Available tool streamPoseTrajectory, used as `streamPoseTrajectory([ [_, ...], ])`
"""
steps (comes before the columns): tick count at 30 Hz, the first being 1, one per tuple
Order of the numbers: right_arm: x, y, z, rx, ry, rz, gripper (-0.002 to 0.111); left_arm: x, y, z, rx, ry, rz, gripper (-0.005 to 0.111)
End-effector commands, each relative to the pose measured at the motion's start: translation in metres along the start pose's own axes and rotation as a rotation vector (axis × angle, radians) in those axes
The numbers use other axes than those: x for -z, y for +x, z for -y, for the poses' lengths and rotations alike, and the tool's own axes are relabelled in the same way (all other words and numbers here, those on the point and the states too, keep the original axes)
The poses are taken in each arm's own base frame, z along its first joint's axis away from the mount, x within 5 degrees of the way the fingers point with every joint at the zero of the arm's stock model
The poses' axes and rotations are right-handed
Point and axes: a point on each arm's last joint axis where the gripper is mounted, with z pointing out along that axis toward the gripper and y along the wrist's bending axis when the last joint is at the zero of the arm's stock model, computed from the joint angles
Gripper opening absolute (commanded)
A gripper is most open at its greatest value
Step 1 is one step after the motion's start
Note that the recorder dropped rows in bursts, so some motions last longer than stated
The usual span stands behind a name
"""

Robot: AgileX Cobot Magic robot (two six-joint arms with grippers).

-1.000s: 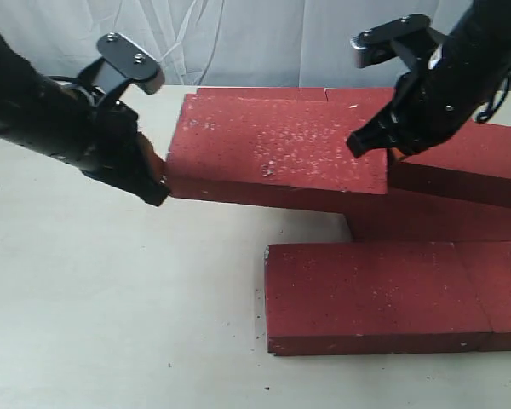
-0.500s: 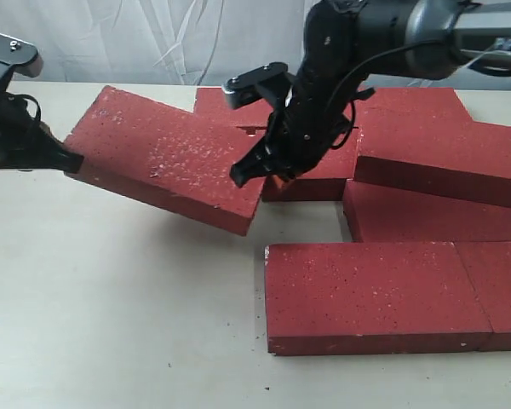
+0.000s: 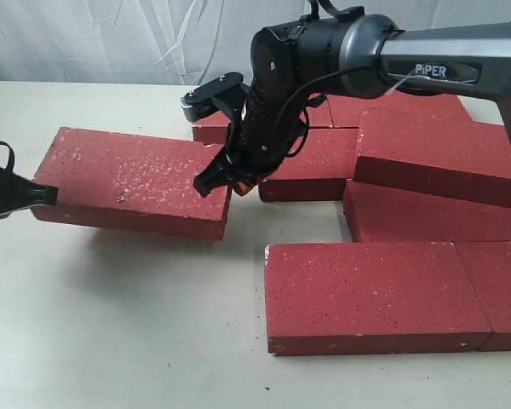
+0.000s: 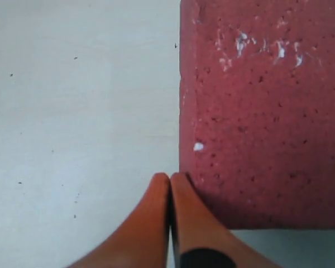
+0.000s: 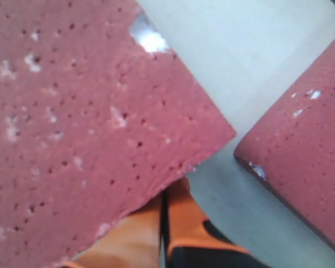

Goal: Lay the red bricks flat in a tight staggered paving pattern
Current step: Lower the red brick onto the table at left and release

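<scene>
One red brick (image 3: 132, 179) is held up nearly level between my grippers, above the left of the table, apart from the other red bricks. My left gripper (image 3: 47, 196) is shut with nothing between its fingers, its tips against the brick's left end (image 4: 262, 111). In the left wrist view this gripper (image 4: 170, 180) touches the brick's corner edge. My right gripper (image 3: 206, 183) reaches across the middle, also shut, and presses the same brick's right end. In the right wrist view its tips (image 5: 168, 192) sit partly under that brick's edge (image 5: 72, 111).
Several red bricks are grouped at the right: a front brick (image 3: 375, 294) with another (image 3: 502, 290) beside it, one (image 3: 434, 217) behind, a tilted brick (image 3: 451, 158) lying on others, and one (image 3: 311, 162) by the right arm. Pale table (image 3: 111, 324) spreads front left.
The held brick has travelled left across the table and levelled out from a tilt. The right arm followed it across the middle, and the left gripper drew back toward the left edge.
</scene>
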Motion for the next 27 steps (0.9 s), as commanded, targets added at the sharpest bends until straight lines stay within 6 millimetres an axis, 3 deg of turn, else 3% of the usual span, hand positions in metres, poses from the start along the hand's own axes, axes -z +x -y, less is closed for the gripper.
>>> streamPoseTrajectory([
  [1,0.002,0.002,0.002,-0.007,0.032,-0.030,-0.001,0.000,0.002,0.003,0.020,0.012,-0.008,0.000],
  [9,0.002,0.013,0.018,0.065,0.191,-0.160,-0.001,-0.001,0.004,0.000,0.016,-0.023,0.021,0.000],
  [15,0.027,0.013,0.021,0.105,0.253,-0.139,-0.001,0.000,-0.005,-0.004,0.159,-0.075,0.135,0.000],
  [18,0.039,0.023,0.018,0.171,0.232,-0.140,-0.001,0.002,-0.009,-0.003,0.007,-0.104,0.167,0.000],
  [20,0.045,0.035,0.015,0.201,0.225,-0.113,-0.001,0.003,-0.012,-0.004,-0.100,-0.126,0.186,0.000],
  [23,0.044,0.056,0.010,0.265,0.209,-0.040,-0.001,0.005,-0.020,-0.009,-0.118,-0.187,0.276,0.000],
  [27,0.042,0.057,0.003,0.311,0.194,0.189,-0.001,0.001,-0.028,-0.019,-0.095,-0.258,0.352,0.000],
])
